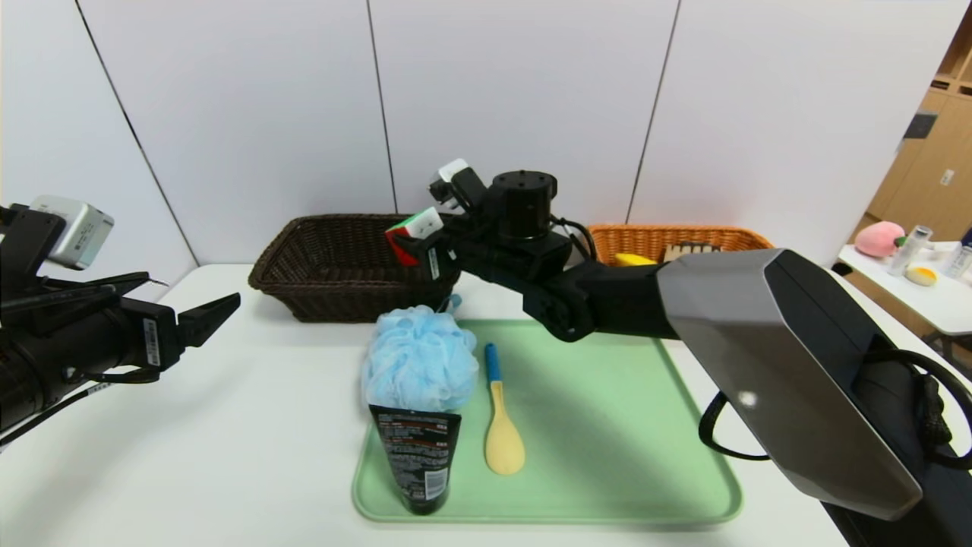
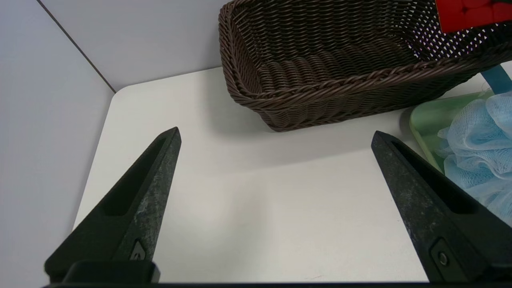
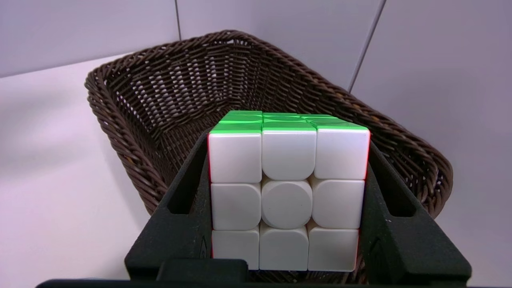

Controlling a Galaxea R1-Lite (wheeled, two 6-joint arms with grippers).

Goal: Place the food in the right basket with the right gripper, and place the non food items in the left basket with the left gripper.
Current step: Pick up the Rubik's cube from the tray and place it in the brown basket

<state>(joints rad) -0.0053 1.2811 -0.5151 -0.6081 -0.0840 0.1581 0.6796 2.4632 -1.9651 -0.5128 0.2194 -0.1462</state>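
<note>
My right gripper (image 1: pixel 414 247) was clamped on the puzzle cube (image 1: pixel 414 234) at frame centre, above the dark basket's (image 1: pixel 304 258) right rim; I judged it should clear the rim before releasing; left gripper (image 1: pixel 201 315) hung open at left

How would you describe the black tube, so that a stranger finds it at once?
Look at the green tray on the white table. On its near left corner lies the black tube, cap toward you, in front of the blue pouf. Unlike the yellow spoon beside it, it is dark and bears printed text.
</note>
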